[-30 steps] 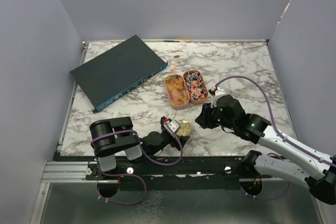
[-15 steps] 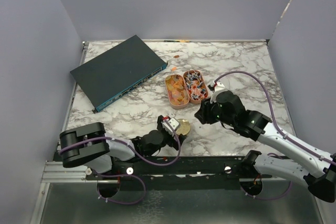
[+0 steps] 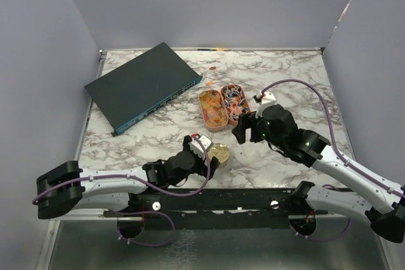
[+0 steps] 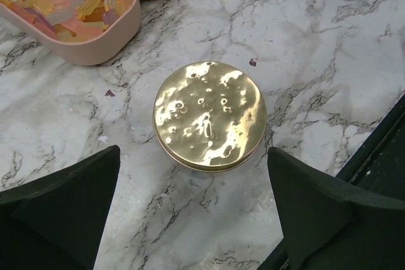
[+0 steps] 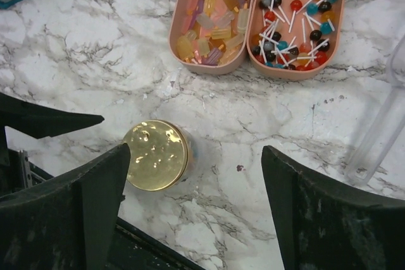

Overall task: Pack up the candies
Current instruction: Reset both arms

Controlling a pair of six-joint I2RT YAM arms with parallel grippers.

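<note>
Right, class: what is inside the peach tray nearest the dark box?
Orange-yellow and pink candies fill the tray; they cover its floor, so anything beneath is hidden.

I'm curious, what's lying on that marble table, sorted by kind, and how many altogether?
Peach oval trays: 2
Round gold lid: 1
Dark flat box: 1
Clear plastic item, only partly in view: 1
Total: 5
Candies fill both trays, too many to count.

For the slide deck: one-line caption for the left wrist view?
Left gripper, open, above the gold lid; peach tray of candies beyond.
</note>
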